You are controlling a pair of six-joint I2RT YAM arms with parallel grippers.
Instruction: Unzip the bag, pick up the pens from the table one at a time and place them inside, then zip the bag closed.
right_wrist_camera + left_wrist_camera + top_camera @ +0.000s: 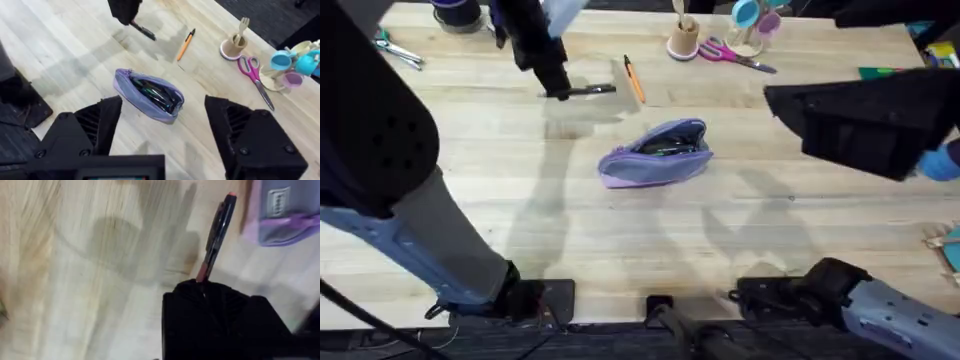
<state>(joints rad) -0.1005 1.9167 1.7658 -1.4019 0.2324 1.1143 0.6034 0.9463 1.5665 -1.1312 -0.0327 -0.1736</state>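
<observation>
1. Holding the black pen (588,90) by one end, the left hand (558,88) sits at the upper left of the overhead frame, pinching it so it can be carried.
2. Below and to the right, mid-frame, the bag (655,153) lies unzipped on the table (620,240), ready for pens.
3. Just right of the black pen lies the orange pen (635,80).
4. At the right edge, the right hand (162,135) hangs wide open, holding nothing.
</observation>
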